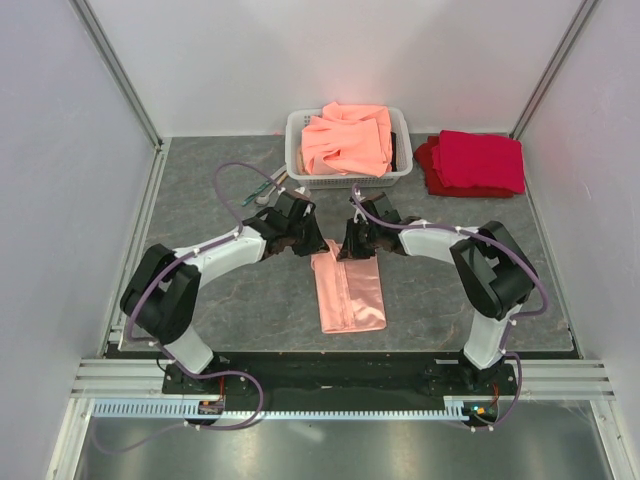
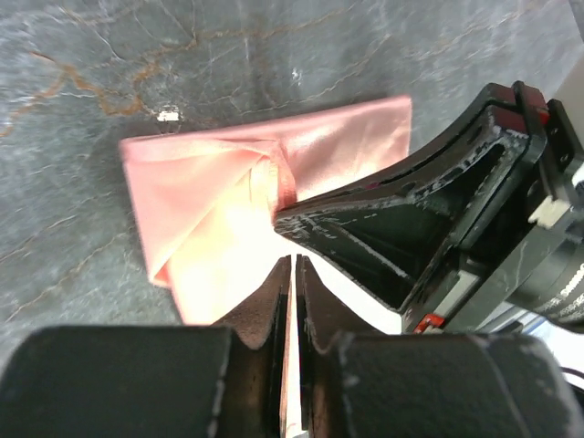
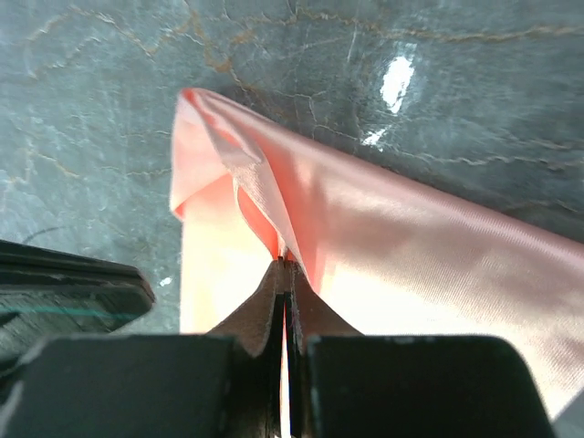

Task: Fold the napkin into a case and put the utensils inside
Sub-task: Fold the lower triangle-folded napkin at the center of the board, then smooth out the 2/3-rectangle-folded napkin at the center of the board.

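The pale-pink napkin [image 1: 352, 295] lies folded into a narrow strip on the grey tabletop between the two arms. Both grippers meet at its far end. My right gripper [image 1: 350, 245] is shut, and in the right wrist view its tips [image 3: 287, 265] pinch a raised fold of the napkin [image 3: 411, 265]. My left gripper [image 1: 308, 243] sits just left of it; its fingers [image 2: 294, 263] stand a thin slit apart over the napkin [image 2: 210, 192], pinching nothing that I can see. The utensils [image 1: 265, 190], thin teal-handled pieces, lie behind the left gripper beside the basket.
A white basket [image 1: 300, 150] at the back holds heaped orange-salmon cloths [image 1: 348, 138]. Folded deep red cloths [image 1: 475, 162] lie to its right. Pale walls close in the table on three sides, and the right arm's black finger [image 2: 438, 210] reaches in close beside my left fingers.
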